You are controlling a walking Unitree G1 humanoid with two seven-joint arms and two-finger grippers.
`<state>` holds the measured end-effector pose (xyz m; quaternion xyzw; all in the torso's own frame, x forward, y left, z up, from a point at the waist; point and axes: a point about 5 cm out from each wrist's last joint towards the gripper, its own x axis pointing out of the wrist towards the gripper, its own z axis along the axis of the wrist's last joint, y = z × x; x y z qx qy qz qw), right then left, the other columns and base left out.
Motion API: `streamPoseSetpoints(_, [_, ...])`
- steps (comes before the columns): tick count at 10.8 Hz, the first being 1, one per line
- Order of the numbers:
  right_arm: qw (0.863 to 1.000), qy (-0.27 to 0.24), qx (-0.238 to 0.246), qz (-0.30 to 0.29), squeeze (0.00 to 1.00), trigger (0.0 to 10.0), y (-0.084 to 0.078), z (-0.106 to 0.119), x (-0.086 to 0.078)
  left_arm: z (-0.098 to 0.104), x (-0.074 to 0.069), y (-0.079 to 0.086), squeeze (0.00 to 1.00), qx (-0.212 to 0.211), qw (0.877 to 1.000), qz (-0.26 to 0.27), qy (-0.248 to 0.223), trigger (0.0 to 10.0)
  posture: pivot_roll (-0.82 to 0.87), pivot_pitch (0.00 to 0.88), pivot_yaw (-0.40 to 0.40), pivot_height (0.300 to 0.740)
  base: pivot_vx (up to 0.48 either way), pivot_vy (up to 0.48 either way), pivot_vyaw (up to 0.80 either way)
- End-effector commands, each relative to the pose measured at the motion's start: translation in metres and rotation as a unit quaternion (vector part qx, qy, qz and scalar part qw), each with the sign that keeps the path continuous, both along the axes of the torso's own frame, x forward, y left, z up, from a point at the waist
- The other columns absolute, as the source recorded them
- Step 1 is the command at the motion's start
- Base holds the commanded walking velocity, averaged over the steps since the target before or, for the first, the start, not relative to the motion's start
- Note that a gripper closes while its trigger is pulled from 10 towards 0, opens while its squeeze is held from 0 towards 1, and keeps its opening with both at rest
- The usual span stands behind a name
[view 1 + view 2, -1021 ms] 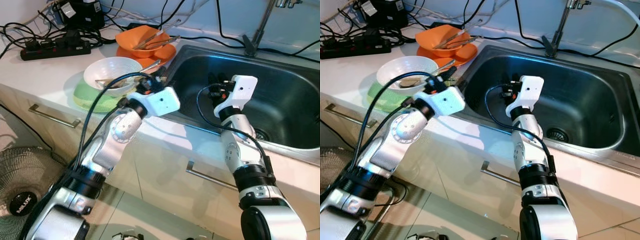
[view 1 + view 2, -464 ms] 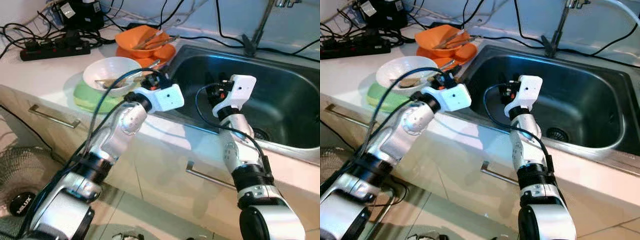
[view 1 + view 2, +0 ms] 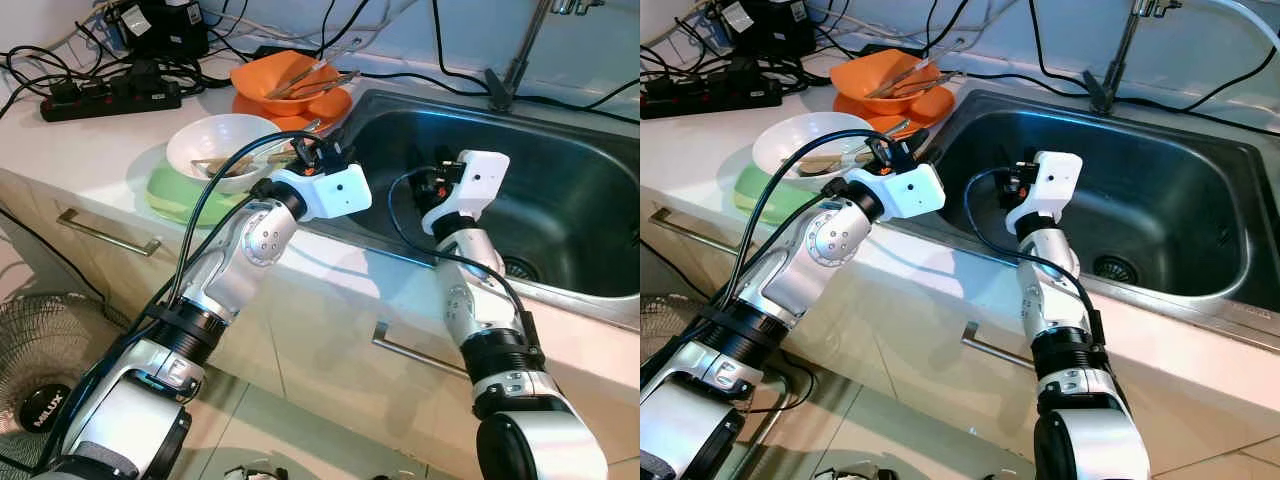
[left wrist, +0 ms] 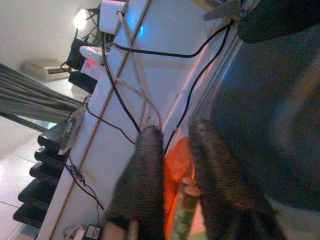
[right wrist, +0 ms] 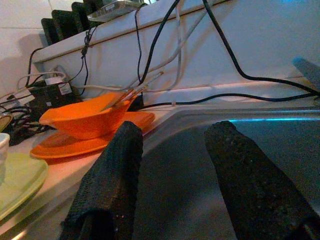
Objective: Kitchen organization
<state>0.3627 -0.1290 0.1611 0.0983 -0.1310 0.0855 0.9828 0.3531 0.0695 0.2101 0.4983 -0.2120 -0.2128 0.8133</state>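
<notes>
Since a second ago the left hand (image 3: 322, 152) has moved forward to the sink (image 3: 560, 170) rim beside the white bowl (image 3: 222, 140) on the table (image 3: 90, 140), fingers narrowly parted, empty. The right hand (image 5: 172, 165) hovers in the sink, wide, empty

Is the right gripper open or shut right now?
Open. The right gripper hangs over the sink; in the right wrist view its two black fingers stand well apart with only sink wall between them, nothing held.

white countertop (image 3: 90, 140); steel sink (image 3: 560, 190) | cabinet handles (image 3: 108, 232); tiled floor (image 3: 300, 440)
</notes>
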Motion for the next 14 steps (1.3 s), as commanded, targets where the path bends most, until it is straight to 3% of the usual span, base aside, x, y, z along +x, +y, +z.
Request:
streamPoseSetpoints(1, [1.000, -0.005, 0.000, 0.002, 0.00, 10.0, 0.003, 0.003, 0.002, 0.006, 0.000, -0.003, 0.00, 0.000, 1.000, -0.007, -0.009, 0.0, 0.05, 0.027, 0.035, 0.740, 0.000, 0.000, 0.00])
streamPoseSetpoints(7, [1.000, -0.002, 0.003, 0.003, 0.00, 10.0, 0.003, 0.002, 0.002, 0.023, 0.003, 0.004, 0.00, 0.008, 0.999, 0.020, -0.040, 0.0, 0.05, 0.027, 0.031, 0.740, 0.000, 0.000, 0.00])
streamPoseSetpoints(10, [1.000, 0.002, 0.005, 0.004, 0.00, 10.0, 0.004, 0.000, 0.002, 0.056, -0.002, 0.008, 0.00, -0.006, 0.995, 0.028, -0.093, 0.0, 0.06, 0.024, 0.029, 0.740, 0.000, 0.000, 0.00])
streamPoseSetpoints(11, [1.000, 0.003, 0.004, 0.003, 0.00, 10.0, 0.004, 0.000, 0.002, 0.072, -0.008, 0.004, 0.00, -0.040, 0.992, 0.011, -0.122, 10.0, 0.06, 0.024, 0.028, 0.740, 0.000, 0.000, 0.00])
streamPoseSetpoints(13, [1.000, 0.003, 0.004, 0.002, 0.00, 10.0, 0.003, 0.000, 0.002, 0.110, -0.029, -0.003, 0.00, -0.118, 0.967, -0.042, -0.224, 10.0, 0.07, 0.022, 0.026, 0.740, 0.000, 0.000, 0.00])
streamPoseSetpoints(14, [1.000, 0.003, 0.003, 0.002, 0.00, 10.0, 0.003, 0.000, 0.003, 0.122, -0.037, -0.005, 0.00, -0.145, 0.955, -0.064, -0.252, 10.0, 0.07, 0.021, 0.027, 0.740, 0.000, 0.000, 0.00])
